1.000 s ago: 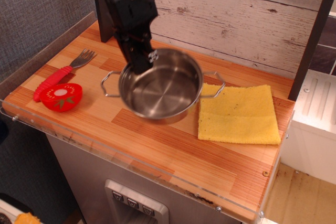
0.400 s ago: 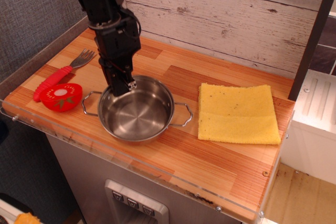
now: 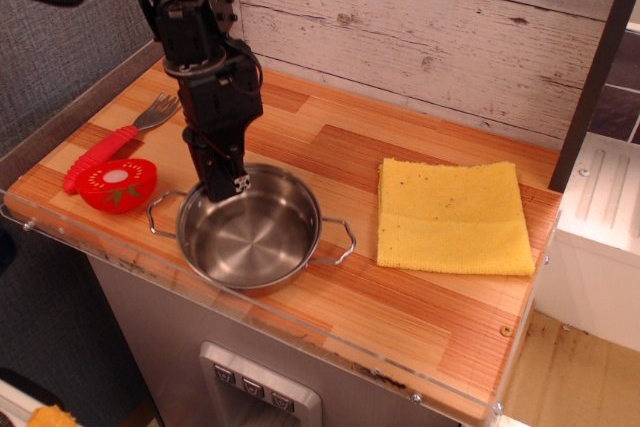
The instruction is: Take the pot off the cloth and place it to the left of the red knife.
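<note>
The shiny steel pot (image 3: 250, 239) with two wire loop handles is near the table's front edge, low over or on the wood; I cannot tell which. My black gripper (image 3: 222, 187) comes down from the upper left and is shut on the pot's back-left rim. The yellow cloth (image 3: 453, 215) lies flat and bare at the right, about a hand's width from the pot. A red-handled utensil with fork tines (image 3: 112, 142) lies at the far left, left of the pot.
A red tomato-slice toy (image 3: 118, 184) lies just left of the pot's left handle. A clear plastic lip (image 3: 300, 332) runs along the front edge. A plank wall stands behind the table and a dark post (image 3: 590, 77) at the right.
The pot, held in my gripper, has moved left and forward from beside the cloth and come down low near the front edge, close to the tomato toy.
</note>
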Controlling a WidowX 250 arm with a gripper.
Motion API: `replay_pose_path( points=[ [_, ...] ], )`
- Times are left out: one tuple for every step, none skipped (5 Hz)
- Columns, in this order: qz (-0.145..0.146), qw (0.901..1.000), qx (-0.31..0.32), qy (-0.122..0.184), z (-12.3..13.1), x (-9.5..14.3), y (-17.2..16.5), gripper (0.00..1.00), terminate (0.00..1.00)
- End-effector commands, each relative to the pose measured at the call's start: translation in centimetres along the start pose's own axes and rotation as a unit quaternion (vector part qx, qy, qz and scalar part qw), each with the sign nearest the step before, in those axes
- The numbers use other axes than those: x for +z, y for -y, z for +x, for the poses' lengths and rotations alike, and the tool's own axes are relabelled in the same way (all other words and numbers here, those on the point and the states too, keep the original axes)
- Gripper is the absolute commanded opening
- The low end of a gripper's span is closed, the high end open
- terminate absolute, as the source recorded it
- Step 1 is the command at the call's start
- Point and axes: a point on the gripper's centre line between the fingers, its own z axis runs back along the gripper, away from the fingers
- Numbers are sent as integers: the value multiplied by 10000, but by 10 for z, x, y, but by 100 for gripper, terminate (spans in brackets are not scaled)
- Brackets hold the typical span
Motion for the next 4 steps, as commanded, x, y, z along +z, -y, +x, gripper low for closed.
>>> replay_pose_path(
  points=[
    [83,9999,-103,10,-7,8,-11,100,0],
    [112,9999,-115,28,-6,10,-9,100,0],
    [130,9998,-167,33,-5,12,-7,100,0],
    [114,9976,436,529,-9,39,2,100,0]
  ],
)
